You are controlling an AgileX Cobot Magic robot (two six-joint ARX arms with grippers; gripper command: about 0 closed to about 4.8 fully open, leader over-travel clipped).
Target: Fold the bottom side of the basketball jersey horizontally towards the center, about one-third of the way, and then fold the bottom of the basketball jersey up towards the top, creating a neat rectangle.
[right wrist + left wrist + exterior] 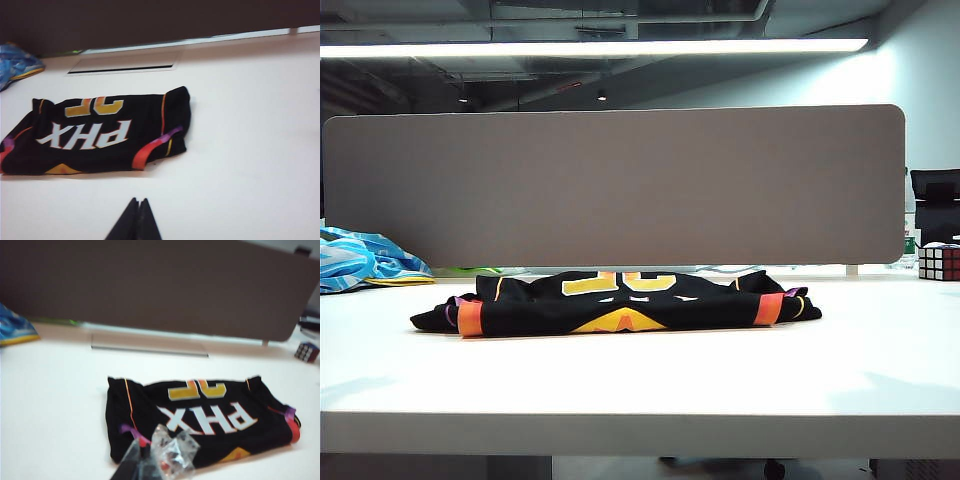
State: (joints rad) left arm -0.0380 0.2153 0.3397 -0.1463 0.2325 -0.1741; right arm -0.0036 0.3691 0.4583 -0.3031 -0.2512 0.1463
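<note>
Item: black sleeveless basketball jersey (620,301) with orange-purple piping, recorded as a folded rectangle on the white desk (640,380), in front of the grey partition panel (610,185). Both folds were judged done; nothing appeared left. Lettering "PHX" and part of a yellow number were read. Left gripper (142,462) and right gripper (137,220) were noted short of the jersey, jaws closed, holding nothing.
</note>
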